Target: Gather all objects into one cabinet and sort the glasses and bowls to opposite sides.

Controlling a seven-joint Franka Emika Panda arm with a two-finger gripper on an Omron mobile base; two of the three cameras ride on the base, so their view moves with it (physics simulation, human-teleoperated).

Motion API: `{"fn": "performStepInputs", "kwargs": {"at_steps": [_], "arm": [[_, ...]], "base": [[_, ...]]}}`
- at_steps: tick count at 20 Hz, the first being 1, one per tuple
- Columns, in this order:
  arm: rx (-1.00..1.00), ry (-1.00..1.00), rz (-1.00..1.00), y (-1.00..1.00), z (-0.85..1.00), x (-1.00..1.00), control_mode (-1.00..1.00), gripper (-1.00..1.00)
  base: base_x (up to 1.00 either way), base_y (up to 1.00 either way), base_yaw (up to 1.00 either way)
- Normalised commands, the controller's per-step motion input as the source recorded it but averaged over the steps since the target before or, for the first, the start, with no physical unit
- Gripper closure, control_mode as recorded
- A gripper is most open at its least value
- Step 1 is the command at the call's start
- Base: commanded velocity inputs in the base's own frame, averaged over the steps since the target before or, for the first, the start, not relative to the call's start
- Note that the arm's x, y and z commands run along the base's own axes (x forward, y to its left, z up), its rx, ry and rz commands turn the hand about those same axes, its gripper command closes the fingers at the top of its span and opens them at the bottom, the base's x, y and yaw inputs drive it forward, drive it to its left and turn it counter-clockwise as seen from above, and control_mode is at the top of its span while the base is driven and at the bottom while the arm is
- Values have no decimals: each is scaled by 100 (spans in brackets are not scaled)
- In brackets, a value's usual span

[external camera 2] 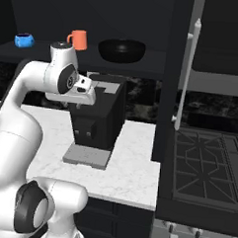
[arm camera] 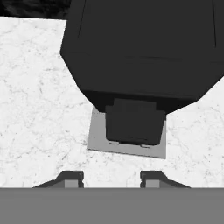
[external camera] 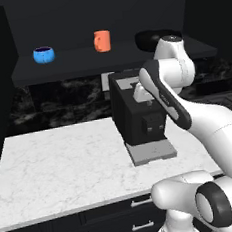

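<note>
The cabinet's dark shelf [external camera: 83, 65] carries a bright blue bowl [external camera: 44, 55] [external camera 2: 24, 40] at the left, an orange mug [external camera: 102, 41] [external camera 2: 78, 40] in the middle and a black bowl [external camera: 148, 39] [external camera 2: 121, 50] at the right. The cabinet's door [external camera 2: 175, 69] stands open at the right, with its long silver handle [external camera 2: 188, 70]. My gripper [external camera: 148, 103] [external camera 2: 75, 105] [arm camera: 111, 178] hangs below the shelf, pointing down over a black coffee machine [arm camera: 140, 52]. Its fingers are apart with nothing between them.
The coffee machine [external camera: 138, 113] [external camera 2: 99, 115] stands on a white marble counter [external camera: 62, 163] [external camera 2: 133, 171], with a grey drip tray [arm camera: 127, 146] at its foot. A dark stove [external camera 2: 207, 165] lies right of the counter. Black drawers [external camera: 113, 219] run under the counter.
</note>
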Motion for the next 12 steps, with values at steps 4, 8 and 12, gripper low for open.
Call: {"fn": "performStepInputs", "kwargs": {"at_steps": [4, 8, 12], "arm": [[0, -5, 0, -1, 0, -43, -100, -100], [-1, -15, -1, -3, 11, -88, -100, -100], [0, -16, -2, 0, 43, -73, -100, -100]], "base": [[0, 0, 0], [0, 0, 0], [0, 0, 0]]}}
